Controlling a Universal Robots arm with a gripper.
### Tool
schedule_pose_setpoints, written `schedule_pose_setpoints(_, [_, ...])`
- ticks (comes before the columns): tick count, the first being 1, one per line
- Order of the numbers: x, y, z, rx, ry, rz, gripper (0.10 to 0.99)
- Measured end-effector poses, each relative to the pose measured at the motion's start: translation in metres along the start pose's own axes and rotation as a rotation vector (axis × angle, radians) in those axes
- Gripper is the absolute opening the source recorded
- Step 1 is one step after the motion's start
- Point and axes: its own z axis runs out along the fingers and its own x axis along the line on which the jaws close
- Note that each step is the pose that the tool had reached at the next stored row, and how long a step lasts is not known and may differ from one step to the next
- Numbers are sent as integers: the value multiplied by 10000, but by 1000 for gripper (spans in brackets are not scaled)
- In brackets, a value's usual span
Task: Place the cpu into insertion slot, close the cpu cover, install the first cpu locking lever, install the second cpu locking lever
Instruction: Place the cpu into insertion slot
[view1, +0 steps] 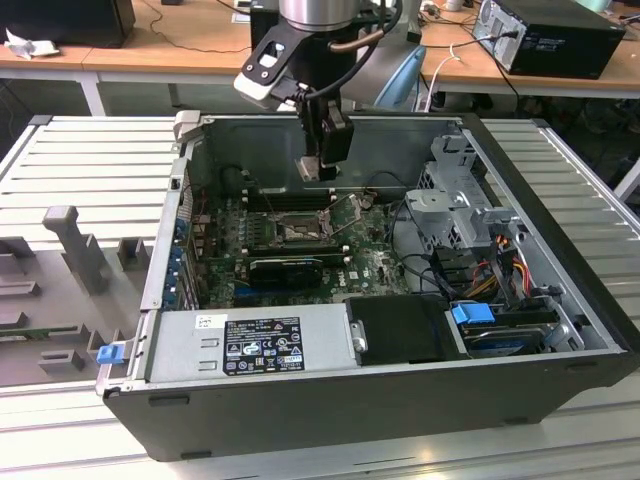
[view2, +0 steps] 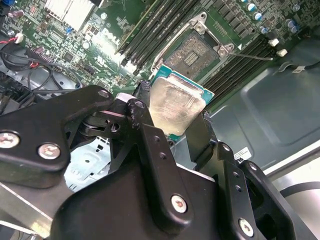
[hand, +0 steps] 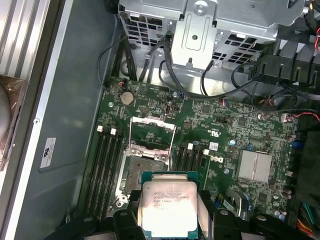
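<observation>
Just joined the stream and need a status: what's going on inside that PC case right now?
The arm's gripper is shut on the cpu, holding it in the air over the open computer case. In both wrist views the insertion slot on the green motherboard is bare, with the cpu cover swung open. The cpu is not seated yet, and the cover is not closed.

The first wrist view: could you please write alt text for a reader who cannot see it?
The gripper holds the cpu by two opposite edges over the green motherboard inside an open computer case. The insertion slot close by is empty, and its cpu cover is swung open.
</observation>
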Motion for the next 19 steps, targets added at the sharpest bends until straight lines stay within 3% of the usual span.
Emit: schedule_pose_setpoints(19, [-2,-9,101,0,0,1,529])
